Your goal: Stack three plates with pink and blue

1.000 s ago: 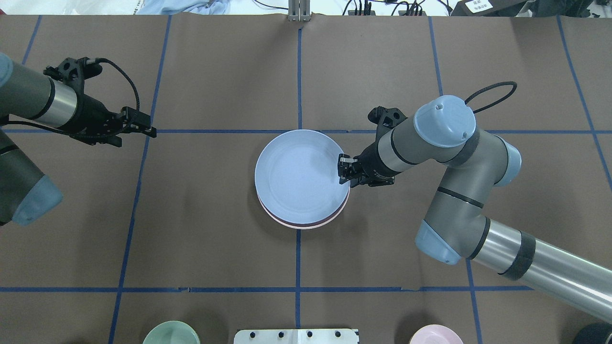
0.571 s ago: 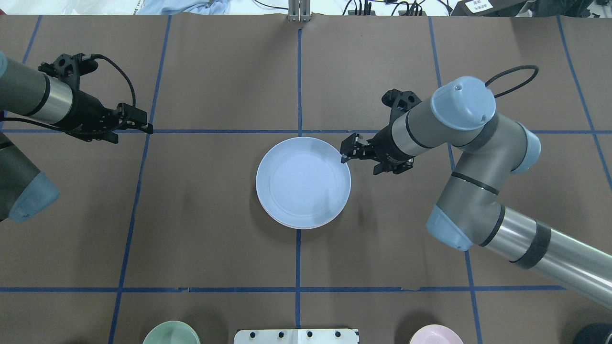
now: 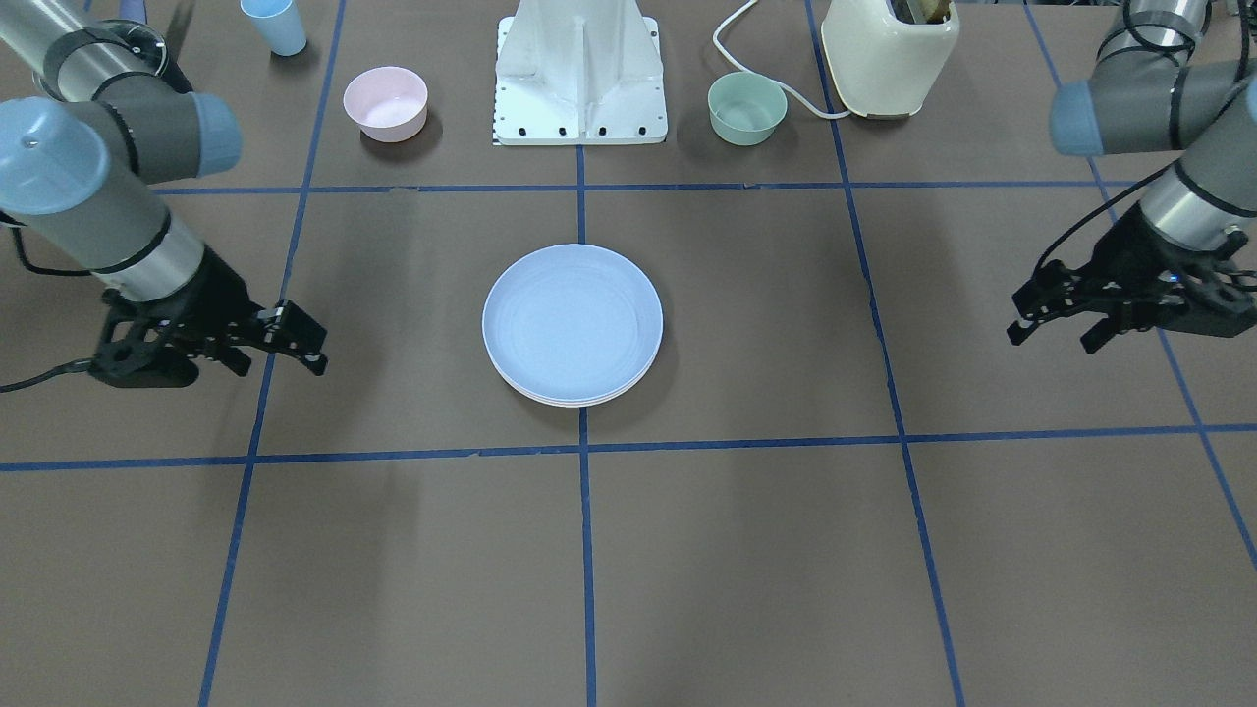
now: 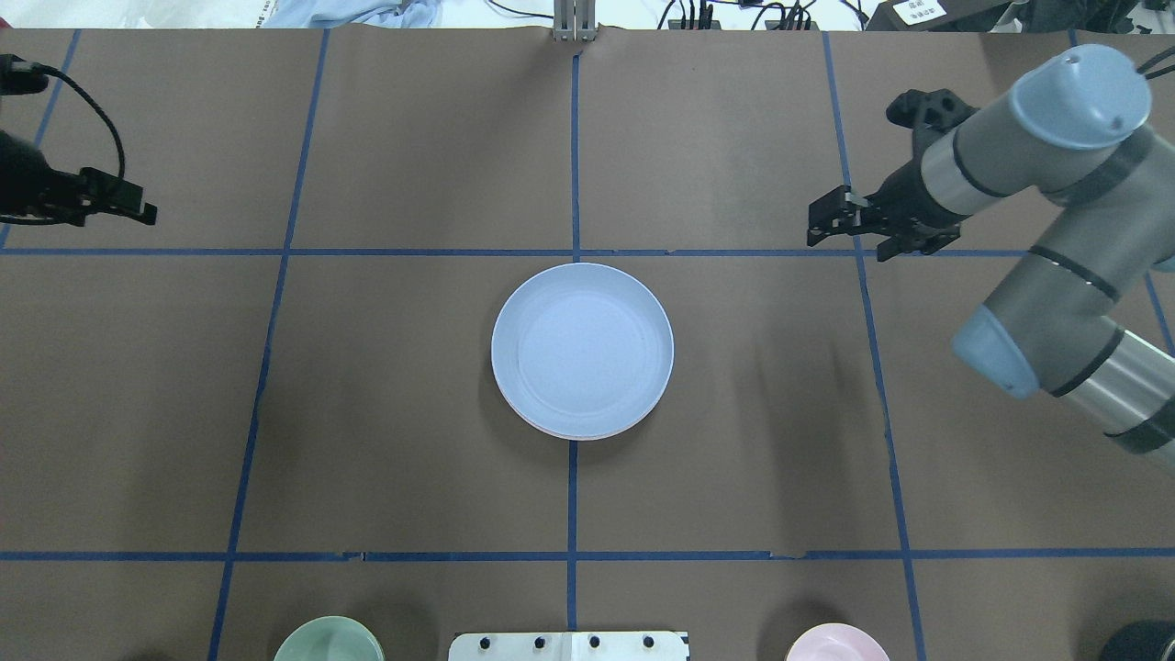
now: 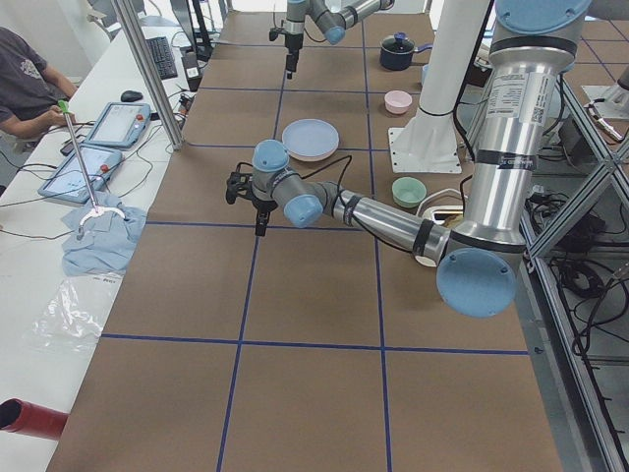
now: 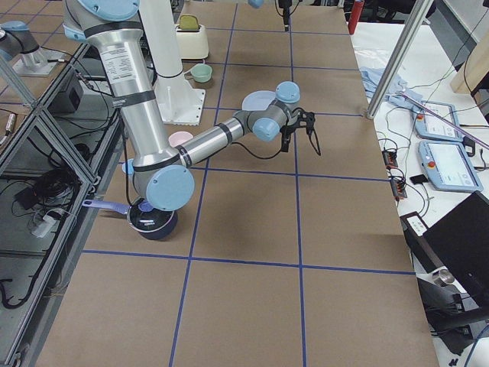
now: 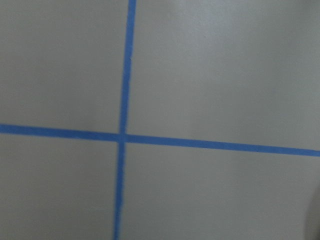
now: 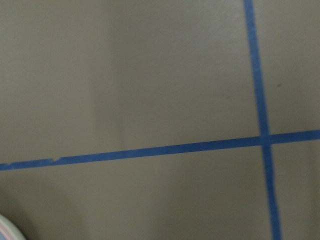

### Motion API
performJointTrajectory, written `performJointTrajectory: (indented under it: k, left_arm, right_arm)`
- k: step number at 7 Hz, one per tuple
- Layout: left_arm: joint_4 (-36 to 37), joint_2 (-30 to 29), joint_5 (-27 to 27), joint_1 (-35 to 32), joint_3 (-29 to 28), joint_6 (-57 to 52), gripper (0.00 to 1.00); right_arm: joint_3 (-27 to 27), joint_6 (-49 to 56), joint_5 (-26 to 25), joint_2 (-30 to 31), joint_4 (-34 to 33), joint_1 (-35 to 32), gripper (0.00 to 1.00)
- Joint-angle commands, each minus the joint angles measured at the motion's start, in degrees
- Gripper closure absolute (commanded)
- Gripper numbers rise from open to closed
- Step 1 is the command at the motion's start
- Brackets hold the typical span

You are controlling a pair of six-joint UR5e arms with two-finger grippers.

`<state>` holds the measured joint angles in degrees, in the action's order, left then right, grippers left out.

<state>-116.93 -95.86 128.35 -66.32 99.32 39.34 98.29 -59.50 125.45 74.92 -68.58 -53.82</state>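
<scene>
The light blue plate (image 4: 582, 349) lies on top of a stack at the table's middle, also seen in the front view (image 3: 573, 319). A thin rim of the pink plate (image 3: 579, 402) shows under its edge. The cream plate is hidden beneath. My right gripper (image 4: 812, 223) is open and empty, above the table well to the right of the stack and beyond it. My left gripper (image 4: 145, 207) is open and empty at the far left edge. Both also show in the front view, right gripper (image 3: 306, 344) and left gripper (image 3: 1017, 316).
Near the robot's base (image 3: 581, 69) stand a small pink bowl (image 3: 385, 101), a small green bowl (image 3: 747, 108), a light blue cup (image 3: 273, 25) and a cream toaster (image 3: 889, 54). A dark pot (image 6: 149, 218) sits by the base.
My right gripper let go of the blue plate, which settled flat on the stack, and drew back to the right and away. My left arm drew back to the left.
</scene>
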Motion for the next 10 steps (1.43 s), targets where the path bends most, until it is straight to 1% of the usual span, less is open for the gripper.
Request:
performJointTrajectory:
  k: [1,2,3,4,5,6,7,9,10]
  left_arm:
    - [5.11,3.83,-0.72,-9.39,-1.05,-20.52,0.00]
    - [6.00,5.58,-0.82,-13.70,-1.93,-29.84,0.00]
    - [5.92,7.25,-1.17,-17.23,-2.63,-33.24,0.00]
    - [5.92,8.66,-2.91,-19.35,-3.60,-36.75,0.00]
    - [6.01,10.07,-2.93,-20.50,-4.48,-40.53,0.00]
    - [5.92,10.95,-2.40,-20.43,-4.92,-39.78,0.00]
    - [5.05,10.70,-2.31,-20.43,-5.18,-40.04,0.00]
    - [5.39,11.57,-3.10,-20.60,-5.88,-40.13,0.00]
    - [6.18,11.75,-2.75,-20.60,-6.59,-40.04,0.00]
  right_arm:
    - [-0.38,20.11,2.94,10.20,-0.50,-7.84,0.00]
    - [-0.64,29.09,5.48,14.25,-0.59,-12.58,0.00]
    - [-0.99,35.79,7.68,17.43,-0.93,-16.19,0.00]
    - [-0.91,41.69,8.92,19.89,-1.90,-19.19,0.00]
    - [-0.99,46.62,9.80,22.62,-2.51,-21.39,0.00]
    - [-1.00,46.84,11.64,23.43,-4.17,-22.98,0.00]
    - [-2.91,47.02,11.66,22.82,-3.93,-23.61,0.00]
    - [-3.46,47.46,11.57,23.70,-3.49,-27.89,0.00]
    - [-3.20,47.03,11.05,23.96,-3.40,-28.01,0.00]
